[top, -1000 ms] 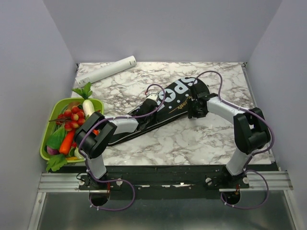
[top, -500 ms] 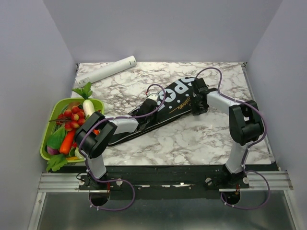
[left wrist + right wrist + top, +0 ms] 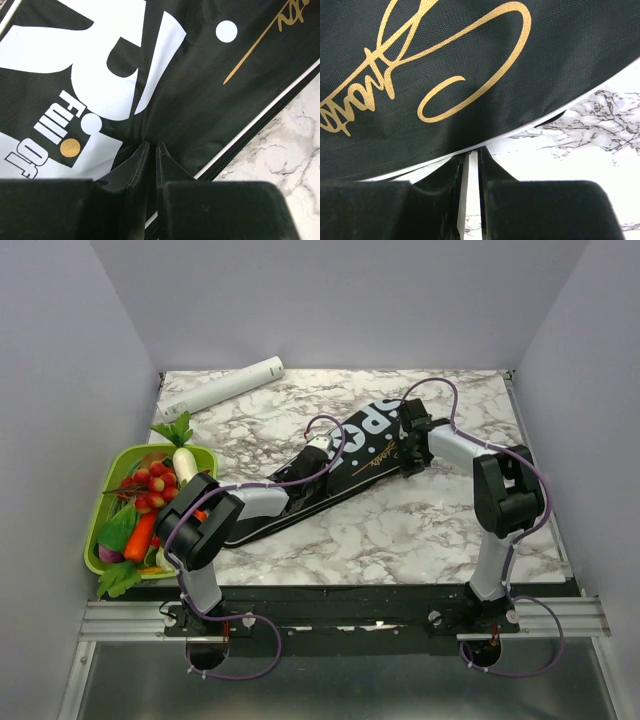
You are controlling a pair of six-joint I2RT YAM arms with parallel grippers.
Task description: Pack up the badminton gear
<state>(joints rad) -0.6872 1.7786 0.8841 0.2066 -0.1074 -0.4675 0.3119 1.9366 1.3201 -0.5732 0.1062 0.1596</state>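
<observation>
The long black fabric racket bag with white "SPORT" lettering [image 3: 365,455] lies on a slant across the white-and-grey marble table [image 3: 400,530]. Its narrow end is toward the near left corner and its wide end toward the far right.

The left gripper [image 3: 316,448] sits on the bag's middle. In the left wrist view its 2 fingers [image 3: 137,170] are squeezed almost together, and the black cloth puckers to a point right at the tips, so it has a pinch of the bag.

The right gripper [image 3: 408,452] is at the wide end, on the side facing the near edge. Up close, its jaws are down to a thin pale slit, with the tips right at the bag's white-piped rim. I cannot tell whether that rim is caught between them.

Open marble runs between the bag and the near edge, widest toward the near right corner, with another band along the far edge.

A white cylinder [image 3: 222,387] lies at the far left corner, well apart from the bag. The green plastic tray of toy vegetables [image 3: 93,530] hugs the left edge, beside the left arm.
</observation>
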